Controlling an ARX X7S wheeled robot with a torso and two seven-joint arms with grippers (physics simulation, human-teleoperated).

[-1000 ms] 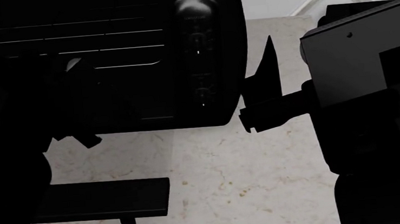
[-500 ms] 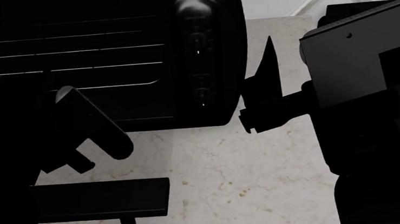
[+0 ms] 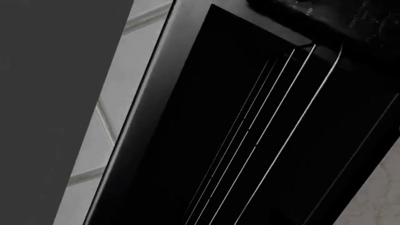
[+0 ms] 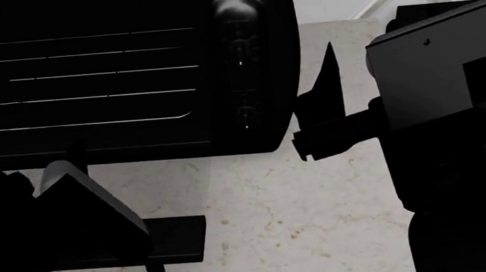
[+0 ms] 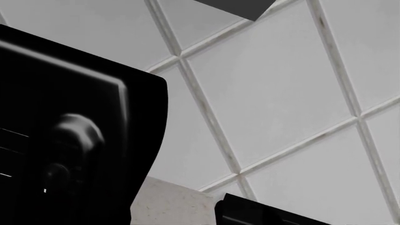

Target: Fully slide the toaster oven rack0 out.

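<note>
Table (image 4: 320, 208): lying pale and speckled under the toaster oven (image 4: 127, 14).
Rack0 (image 4: 90, 96): showing pale rods inside.
Left hand (image 4: 74, 217): hovering; grip unclear.
Right hand (image 4: 326, 125): hanging beside oven; grip unclear.

Glossy black toaster oven (image 4: 132, 73), speckled stone countertop (image 4: 276, 212)

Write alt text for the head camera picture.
A large black toaster oven stands open on a pale speckled counter, its thin wire rack showing pale rods inside. The flat black door lies folded down; dark robot arms frame both sides.
</note>
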